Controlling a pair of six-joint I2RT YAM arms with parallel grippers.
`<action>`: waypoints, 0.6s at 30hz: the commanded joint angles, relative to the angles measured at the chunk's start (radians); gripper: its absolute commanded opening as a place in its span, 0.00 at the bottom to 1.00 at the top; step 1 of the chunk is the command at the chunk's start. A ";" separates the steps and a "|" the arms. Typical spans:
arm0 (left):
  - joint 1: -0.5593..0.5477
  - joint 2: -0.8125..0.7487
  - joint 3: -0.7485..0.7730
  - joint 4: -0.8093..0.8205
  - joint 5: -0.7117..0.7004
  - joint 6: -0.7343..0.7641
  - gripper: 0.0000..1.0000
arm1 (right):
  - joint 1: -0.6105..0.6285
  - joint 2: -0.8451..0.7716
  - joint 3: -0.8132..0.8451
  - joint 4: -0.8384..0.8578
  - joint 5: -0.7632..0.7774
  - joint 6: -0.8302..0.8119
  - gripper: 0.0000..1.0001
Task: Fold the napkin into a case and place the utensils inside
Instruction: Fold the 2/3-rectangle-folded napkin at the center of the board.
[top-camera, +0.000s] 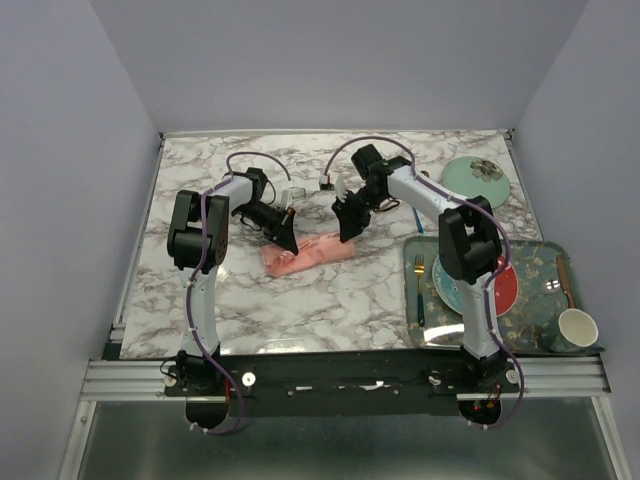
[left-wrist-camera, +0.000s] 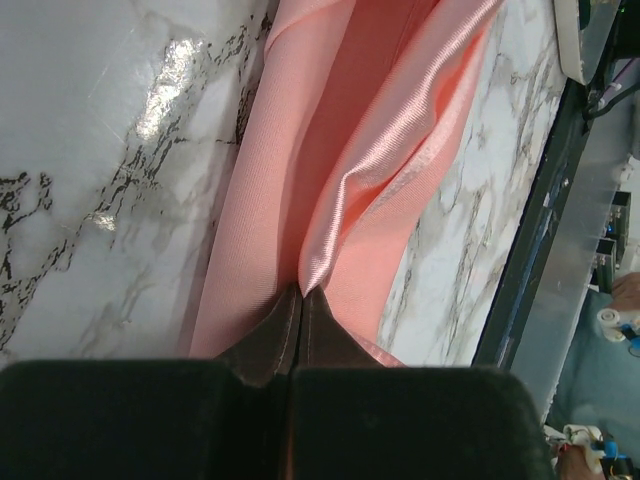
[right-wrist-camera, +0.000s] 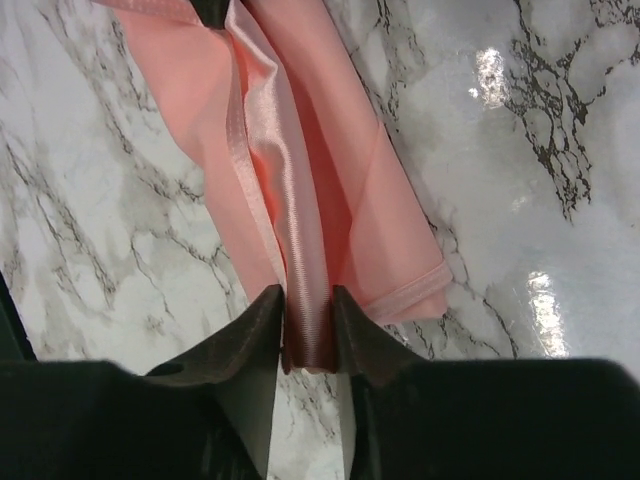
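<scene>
The napkin (top-camera: 308, 253) lies folded into a narrow pink strip near the middle of the surface (top-camera: 300, 310), running at a slant from its near-left end to its far-right end. Both arms reach in over it, one at each end.

The left hand (top-camera: 288, 240) is at the strip's left end. In its wrist view the two fingers (left-wrist-camera: 265, 345) are pressed fully together, and a shiny crease of the cloth rises straight into their tips, so the left hand is pinched closed on the napkin. From there the cloth runs away in long folds, a glossy layer lying over a duller one.

The right hand (top-camera: 347, 232) is at the strip's right end. Its wrist view shows the fingers (right-wrist-camera: 258, 325) part-way apart, with a raised ridge of satin standing between them and touching both. It is closing on that fold near the hemmed corner of the napkin.

A tray (top-camera: 540, 262) sits at the near right corner of the surface, well apart from the napkin. A fork (top-camera: 419, 268) lies along its left edge, a copper utensil (top-camera: 566, 280) lies along its right edge, and a cup (top-camera: 578, 328) stands in its near right corner. A green plate (top-camera: 475, 180) rests near the far right corner of the surface.
</scene>
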 joint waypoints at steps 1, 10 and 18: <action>0.008 0.017 0.012 0.028 -0.017 0.014 0.00 | 0.006 0.057 0.053 0.007 0.066 0.060 0.24; 0.008 -0.086 0.027 0.045 0.031 -0.007 0.31 | 0.035 0.126 0.070 -0.036 0.175 0.107 0.17; 0.110 -0.363 -0.099 0.229 -0.006 -0.160 0.62 | 0.043 0.153 0.080 -0.041 0.243 0.129 0.16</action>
